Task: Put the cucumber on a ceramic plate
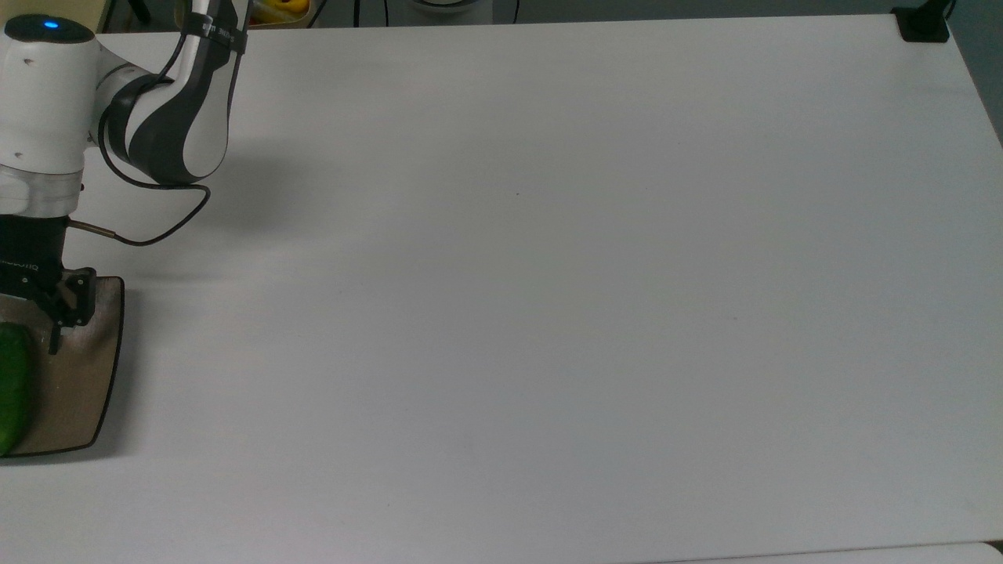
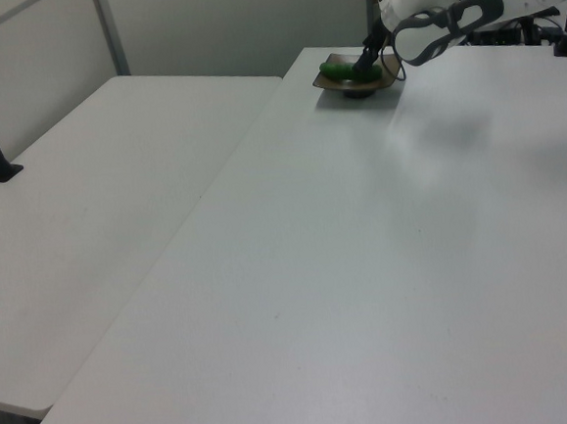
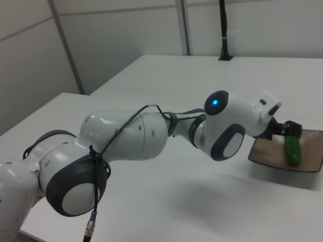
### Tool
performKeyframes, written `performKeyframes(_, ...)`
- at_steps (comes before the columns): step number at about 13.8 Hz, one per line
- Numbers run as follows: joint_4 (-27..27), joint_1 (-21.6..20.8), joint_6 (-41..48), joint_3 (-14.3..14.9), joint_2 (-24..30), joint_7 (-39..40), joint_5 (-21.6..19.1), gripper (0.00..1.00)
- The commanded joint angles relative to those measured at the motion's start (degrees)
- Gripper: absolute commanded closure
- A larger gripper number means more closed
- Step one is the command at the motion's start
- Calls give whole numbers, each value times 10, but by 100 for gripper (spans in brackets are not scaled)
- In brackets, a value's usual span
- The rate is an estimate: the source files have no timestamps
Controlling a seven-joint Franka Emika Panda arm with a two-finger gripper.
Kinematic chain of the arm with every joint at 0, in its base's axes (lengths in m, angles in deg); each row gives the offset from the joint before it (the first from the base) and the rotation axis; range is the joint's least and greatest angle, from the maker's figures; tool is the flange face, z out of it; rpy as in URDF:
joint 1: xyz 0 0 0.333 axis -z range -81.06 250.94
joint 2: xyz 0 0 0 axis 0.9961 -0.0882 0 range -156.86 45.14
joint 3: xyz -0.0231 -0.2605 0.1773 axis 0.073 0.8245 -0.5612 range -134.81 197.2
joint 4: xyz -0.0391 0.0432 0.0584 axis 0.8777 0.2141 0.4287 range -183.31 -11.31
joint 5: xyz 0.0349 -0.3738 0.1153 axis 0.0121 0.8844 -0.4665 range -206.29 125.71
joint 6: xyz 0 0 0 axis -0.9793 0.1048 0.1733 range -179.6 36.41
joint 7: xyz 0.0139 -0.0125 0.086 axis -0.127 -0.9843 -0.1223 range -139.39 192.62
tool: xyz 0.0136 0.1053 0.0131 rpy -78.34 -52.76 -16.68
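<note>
White and wide, the surface (image 1: 548, 313) is taking up most of the top view, and a second white table (image 2: 88, 218) is standing beside it on the left view's left. At the top view's left edge the plate (image 1: 86, 392) is sitting on the surface, cut by the frame. The cucumber (image 1: 14, 388) is lying flat in the plate, dark green, with its length running up and down in the top view. In the right view the cucumber (image 3: 291, 148) is resting in the dished centre of the plate (image 3: 308, 166). The end effector (image 1: 31, 333) is hanging over the far part of the plate, just beside the cucumber's upper end; its fingers are standing apart and are gripping nothing. In the left view the end effector (image 2: 365, 60) is reaching down to the plate (image 2: 352, 84) at the far end of the surface. The white and grey arm (image 3: 151, 136) is stretching across the right view toward the plate.
</note>
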Motion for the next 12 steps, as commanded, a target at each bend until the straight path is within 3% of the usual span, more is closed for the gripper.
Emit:
performKeyframes(1,-35,-7,-3,6,52,6,-9,0)
performKeyframes(4,-120,-9,9,6,141,6,-10,0)
performKeyframes(6,-161,-13,66,6,201,4,-11,0)
performKeyframes(12,-168,-49,436,6,356,-32,-11,0)
